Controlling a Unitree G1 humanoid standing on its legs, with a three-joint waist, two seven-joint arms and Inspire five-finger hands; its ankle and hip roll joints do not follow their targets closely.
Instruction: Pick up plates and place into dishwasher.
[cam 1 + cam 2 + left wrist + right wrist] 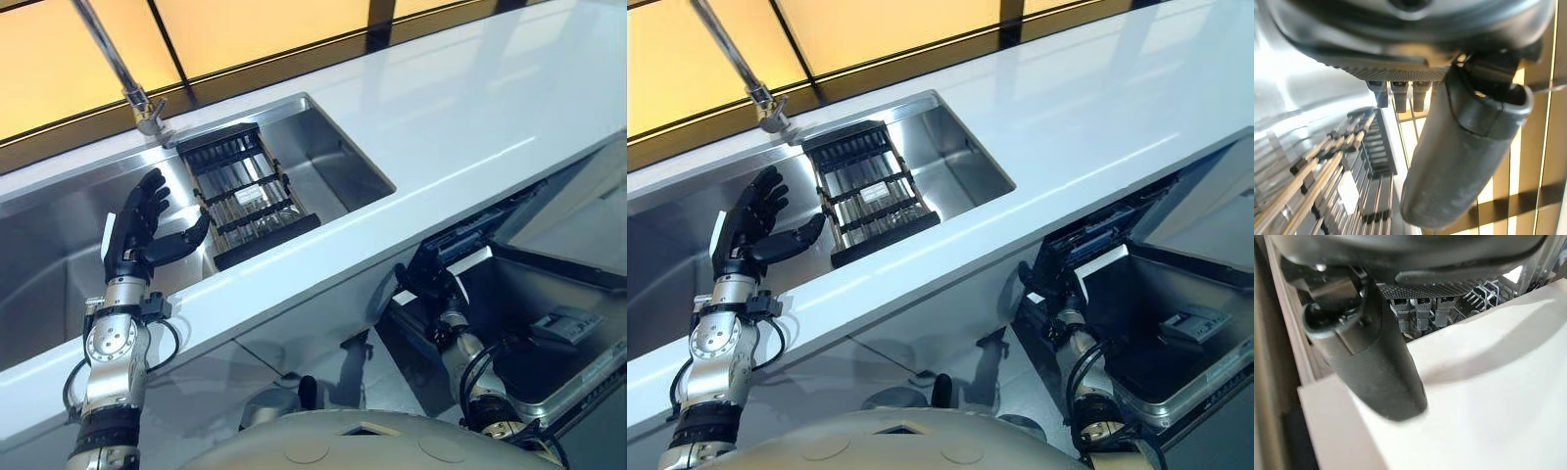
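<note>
Left hand is raised over the stainless steel sink, fingers straight and spread, thumb sticking out toward the black slatted drying rack; holds nothing. The rack sits across the sink, beside the hand, not touching it. Left wrist view looks past the thumb along the rack's rods. A chrome tap stands at the back edge of the sink, behind the rack.

Right hand is down below the white bench, at the edge of the open dishwasher. It is open at a flat white surface: thumb is over the surface's top face, fingers go past the far edge, not gripping. In the eye views part of the dishwasher shows as a white edge just beside the hand, at the dishwasher's near rim. White wire tines of the dishwasher rack show just past the white surface's far edge.
</note>
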